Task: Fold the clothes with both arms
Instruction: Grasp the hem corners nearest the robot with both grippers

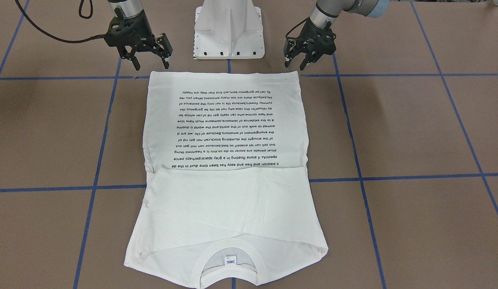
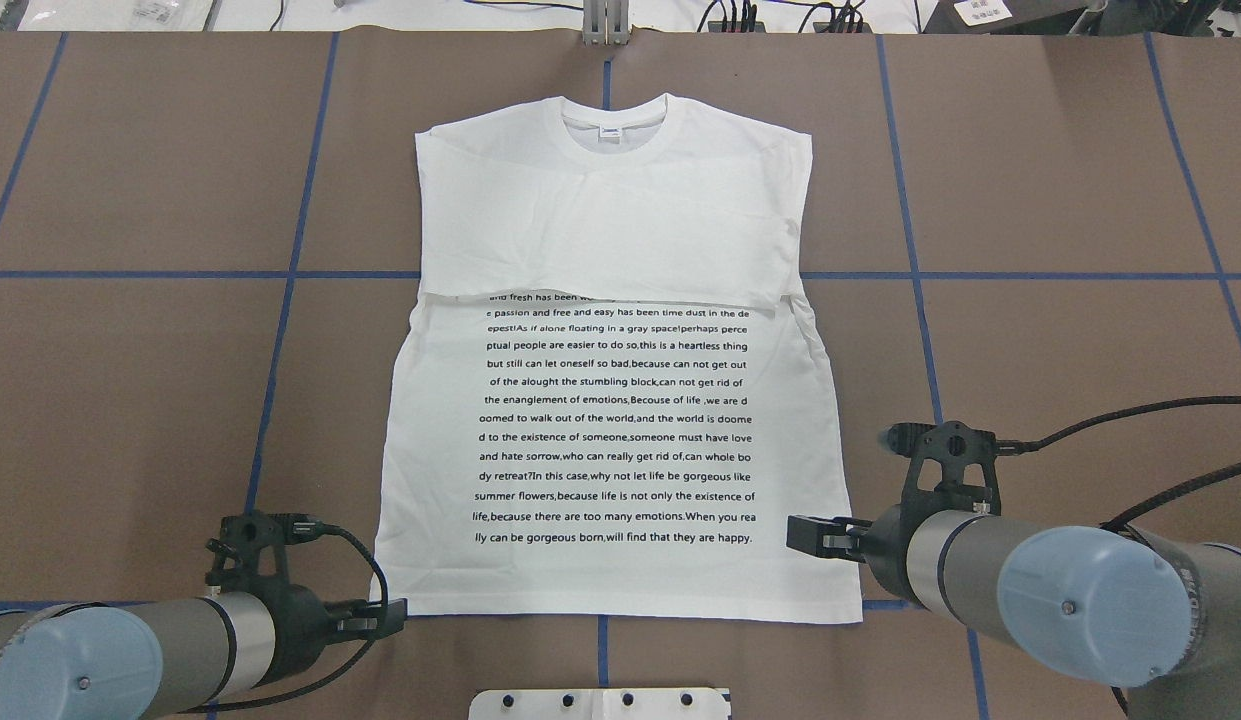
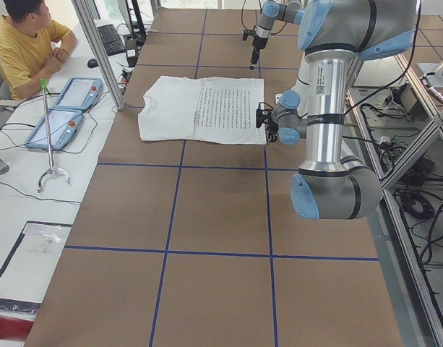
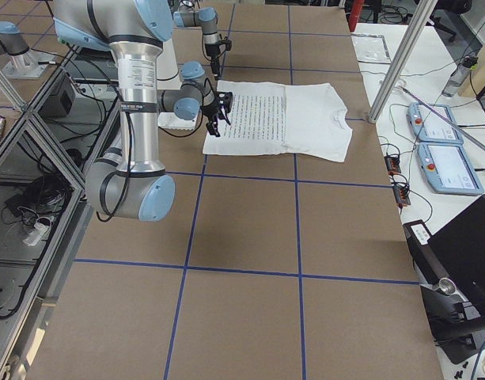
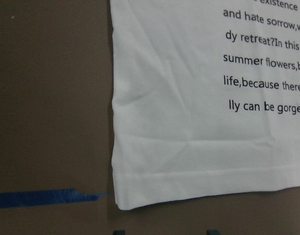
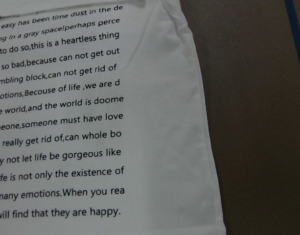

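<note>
Beside the robot-side hem of the white T-shirt with black printed text point(image 2: 620, 440), both pincers hang spread and empty. The shirt lies flat on the brown paper-covered table point(image 2: 1030, 200), its upper part lapping over the top lines. The left black two-finger gripper point(image 1: 295, 64) hovers off one hem corner, the right black two-finger gripper point(image 1: 151, 64) off the other. The main risk I see is uneven pinches. The right one seems aimed further up the side edge (its wrist view misses the hem), so lifting could skew the fold. A shallow bite might catch only the top layer, and the dragging under layer would rumple the folded flap.
</note>
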